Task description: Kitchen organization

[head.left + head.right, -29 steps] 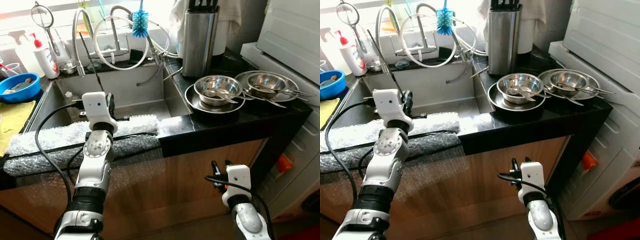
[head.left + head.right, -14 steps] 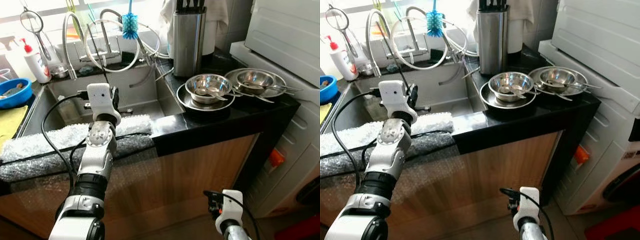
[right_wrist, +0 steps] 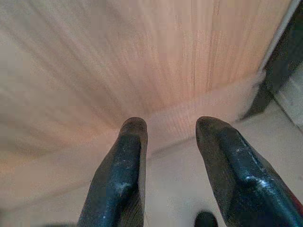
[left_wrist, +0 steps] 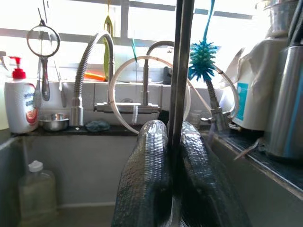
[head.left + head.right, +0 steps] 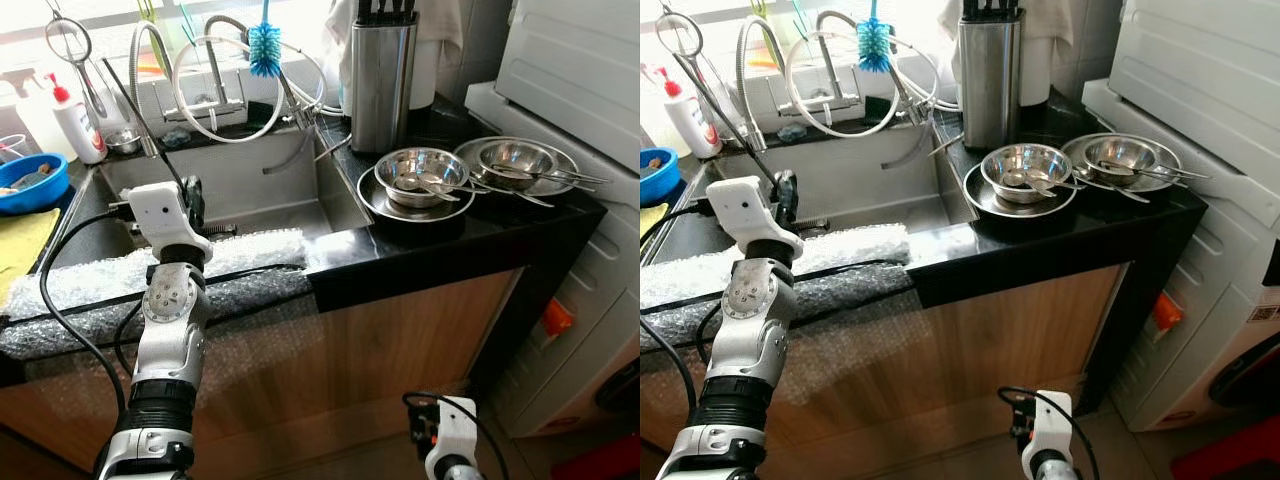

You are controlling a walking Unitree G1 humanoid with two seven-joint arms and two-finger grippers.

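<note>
Left wrist view has my left gripper [image 4: 174, 189] pinched tight on a thin metal rod [image 4: 180, 75], its long axis running straight up between the fingers [image 4: 142, 184], standing near upright above the sink [image 5: 240, 195]. From the head camera that gripper [image 5: 190, 195] sits over the bubble-wrapped front edge [image 5: 110, 290], so the left arm owns this move. The steel bowls [image 5: 428, 172] lie well off to its right on the black counter [image 5: 470, 235]. My right gripper [image 3: 168, 142] hangs low by the cabinet front, fingers spread, empty.
</note>
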